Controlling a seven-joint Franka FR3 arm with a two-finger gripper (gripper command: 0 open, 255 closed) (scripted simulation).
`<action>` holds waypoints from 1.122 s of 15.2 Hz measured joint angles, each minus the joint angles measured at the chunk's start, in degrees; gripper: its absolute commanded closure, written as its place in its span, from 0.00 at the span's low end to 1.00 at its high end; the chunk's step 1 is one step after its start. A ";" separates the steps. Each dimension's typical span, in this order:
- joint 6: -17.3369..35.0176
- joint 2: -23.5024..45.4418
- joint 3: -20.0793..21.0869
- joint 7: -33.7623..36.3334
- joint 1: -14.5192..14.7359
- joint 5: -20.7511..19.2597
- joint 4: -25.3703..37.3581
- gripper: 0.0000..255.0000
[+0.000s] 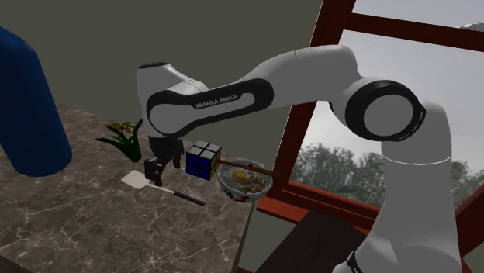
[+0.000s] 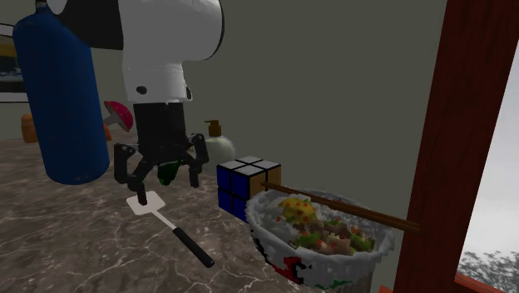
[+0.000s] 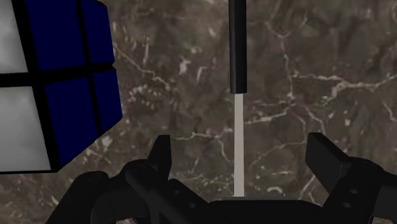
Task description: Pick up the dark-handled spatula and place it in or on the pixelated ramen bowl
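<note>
The spatula (image 1: 161,188) lies flat on the marble counter, its white blade (image 2: 143,202) toward the blue cylinder and its dark handle (image 2: 193,247) pointing at the counter's front edge. My gripper (image 2: 160,179) hangs open just above the blade end, touching nothing. In the wrist view the thin pale shaft (image 3: 238,137) runs between the two fingers of the gripper (image 3: 242,159), with the dark handle (image 3: 237,44) beyond them. The pixelated ramen bowl (image 1: 244,184) stands near the counter's corner, full of food, with a brown stick across its rim (image 2: 333,204).
A blue, white and yellow puzzle cube (image 1: 203,159) stands between gripper and bowl, close beside the fingers (image 3: 57,83). A big blue cylinder (image 1: 27,108), a small plant (image 1: 124,136) and a pump bottle (image 2: 218,143) stand further back. A red window frame (image 2: 466,141) rises past the counter's edge (image 1: 247,225).
</note>
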 measured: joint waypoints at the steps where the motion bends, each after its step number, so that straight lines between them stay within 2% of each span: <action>1: -0.11 1.15 0.03 0.01 0.46 -0.35 1.22 0.00; 5: 1.38 3.46 -0.17 0.27 1.08 -1.07 1.97 0.00; 9: 4.13 4.14 -0.33 0.51 1.04 -1.37 -0.15 0.00; 15: 4.53 4.46 -0.37 0.59 1.11 -1.47 -0.20 0.00; 16: 4.53 4.46 -0.37 0.59 1.11 -1.47 -0.20 1.00; 17: 4.53 4.46 -0.37 0.59 1.11 -1.47 -0.20 1.00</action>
